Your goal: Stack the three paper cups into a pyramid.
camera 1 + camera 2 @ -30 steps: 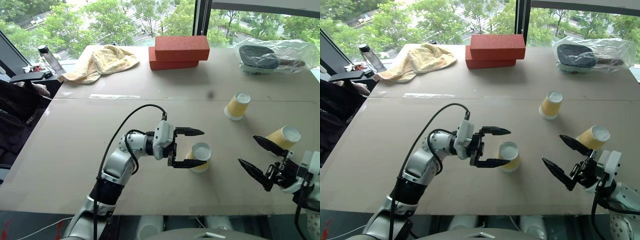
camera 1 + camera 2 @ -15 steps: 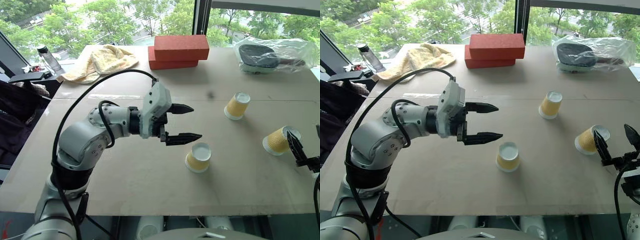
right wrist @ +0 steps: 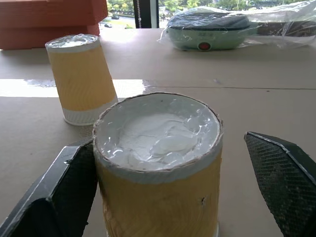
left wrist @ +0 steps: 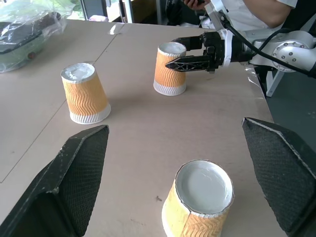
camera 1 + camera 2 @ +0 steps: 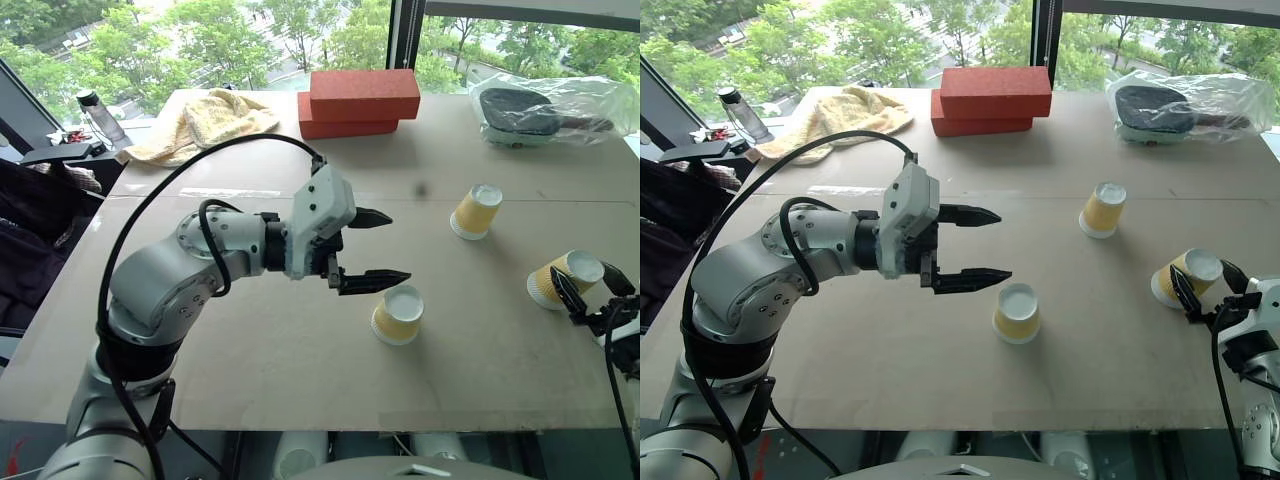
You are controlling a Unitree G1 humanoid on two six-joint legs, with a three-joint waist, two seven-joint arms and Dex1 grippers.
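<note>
Upper-floor lab: cardboard-topped table (image 5: 300, 360) by window (image 5: 250, 40)

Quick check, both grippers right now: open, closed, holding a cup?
Left gripper: open, holding nothing, above the table beside the nearest paper cup.
Right gripper: open, fingers either side of the right-hand paper cup, not closed on it.

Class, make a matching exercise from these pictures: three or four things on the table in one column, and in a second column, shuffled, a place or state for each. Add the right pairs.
1. towel
2. red bricks
3. right gripper
4. left gripper

A. open, around a cup
B. stacked by the window
C. open, above the table, holding nothing
D. crumpled, far left corner

Pairs: 1-D, 2-B, 3-A, 4-C
</note>
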